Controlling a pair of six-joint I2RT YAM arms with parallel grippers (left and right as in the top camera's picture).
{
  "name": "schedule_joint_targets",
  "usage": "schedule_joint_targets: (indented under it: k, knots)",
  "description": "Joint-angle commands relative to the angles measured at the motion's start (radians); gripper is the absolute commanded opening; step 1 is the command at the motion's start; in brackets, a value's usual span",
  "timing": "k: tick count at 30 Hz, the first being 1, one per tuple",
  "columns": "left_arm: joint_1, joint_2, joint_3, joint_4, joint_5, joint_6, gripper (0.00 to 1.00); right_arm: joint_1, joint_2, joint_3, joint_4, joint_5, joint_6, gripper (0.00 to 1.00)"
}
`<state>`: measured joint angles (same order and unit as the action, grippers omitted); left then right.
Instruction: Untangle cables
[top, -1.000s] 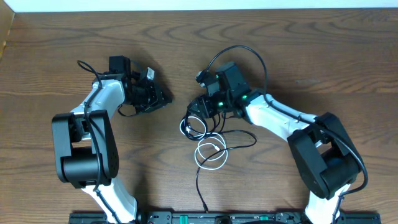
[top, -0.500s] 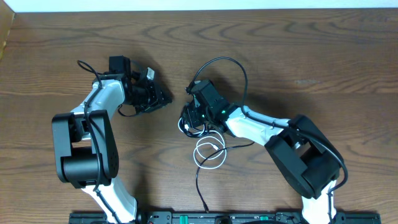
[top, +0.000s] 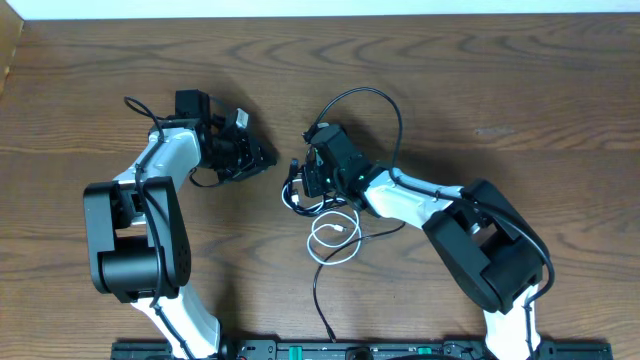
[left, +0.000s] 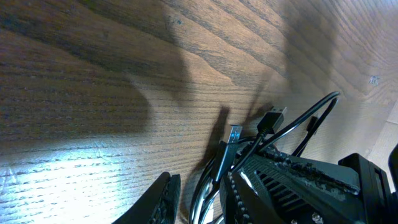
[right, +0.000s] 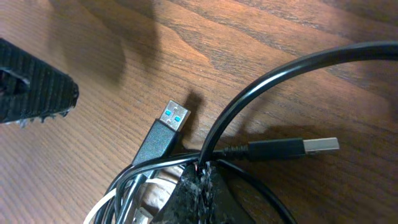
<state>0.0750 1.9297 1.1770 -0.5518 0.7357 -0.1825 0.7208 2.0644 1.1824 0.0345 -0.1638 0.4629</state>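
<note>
Broadly, we are looking down on a brown wood-grain bench with the left arm and the right arm both reaching toward its middle. The cables are lying there in one knot, between the two hands and a little nearer the right one.

The black cable is making the larger part of the knot. One strand is arching up and running straight into the right hand, whose fingers are pressing fully together on it. The white cable is coiling just beside and partly under that pinch. In the overhead view its loops are spreading out on the near side of the knot.

The left hand is hovering near the knot without touching it. Its jaws are standing a little apart, and we are seeing nothing gripped between them.

We are judging the step in hand to be drawing a black strand clear of the white coil. To do that well, we are advising a slow, low pull away from the coil, not a sharp tug. The left hand should be coming in to pin the white loops so that they are not dragging along. The blue-tongued USB plug and the bare-metal USB plug are lying right at the knot. They are looking likely to snag, so we are suggesting feeding a plug end back through its loop.

As for writing, we are finding no brand, label or lettering that can be read.
</note>
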Motion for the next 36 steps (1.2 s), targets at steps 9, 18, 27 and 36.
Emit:
schedule_joint_targets:
  k: [9, 18, 27, 36]
  knots:
    - [-0.002, -0.023, 0.009, -0.004, 0.016, 0.010, 0.28, -0.001, -0.112, -0.006, -0.098, -0.043, -0.156, 0.01]
    - [-0.002, -0.023, 0.009, -0.004, 0.016, 0.010, 0.28, 0.001, -0.112, -0.006, -0.254, -0.089, -0.412, 0.01]
    - [-0.002, -0.023, 0.009, -0.005, 0.016, 0.010, 0.30, 0.001, -0.112, -0.006, -0.314, 0.060, -0.513, 0.14]
    - [-0.002, -0.023, 0.009, -0.005, 0.016, 0.010, 0.30, 0.001, -0.173, 0.022, -0.274, -0.034, -0.512, 0.46]
